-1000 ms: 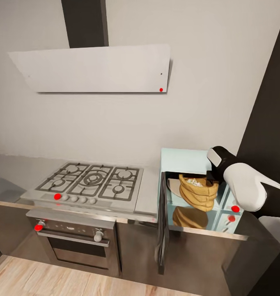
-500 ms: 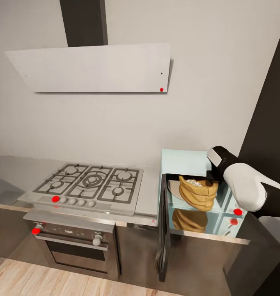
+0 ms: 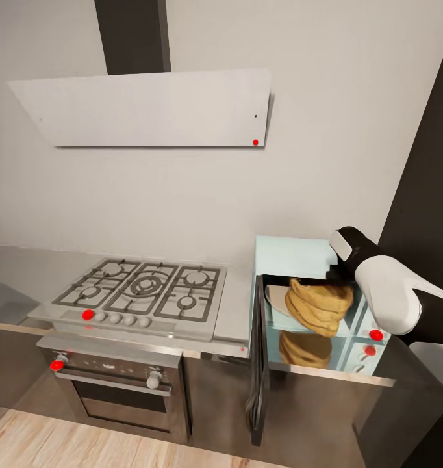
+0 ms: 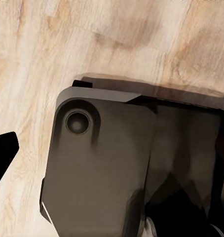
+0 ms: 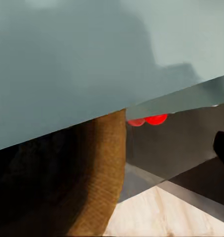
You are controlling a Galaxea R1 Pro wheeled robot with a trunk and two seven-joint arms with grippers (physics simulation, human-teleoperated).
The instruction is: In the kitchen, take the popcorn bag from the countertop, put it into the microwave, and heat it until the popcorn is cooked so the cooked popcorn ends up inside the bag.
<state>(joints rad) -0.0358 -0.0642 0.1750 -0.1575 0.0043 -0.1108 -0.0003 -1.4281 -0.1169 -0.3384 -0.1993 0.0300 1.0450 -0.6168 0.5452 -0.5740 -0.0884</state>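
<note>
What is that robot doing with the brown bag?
The robot's right arm is putting the popcorn bag into the pale-blue microwave, whose door hangs open. The bag sits tilted in the opening, just past the front edge. The microwave stands on the steel countertop beside a gas hob. Heating has not started yet.

Right arm (image 3: 384, 296) reaches forward, its pincer hidden from sight.
</note>
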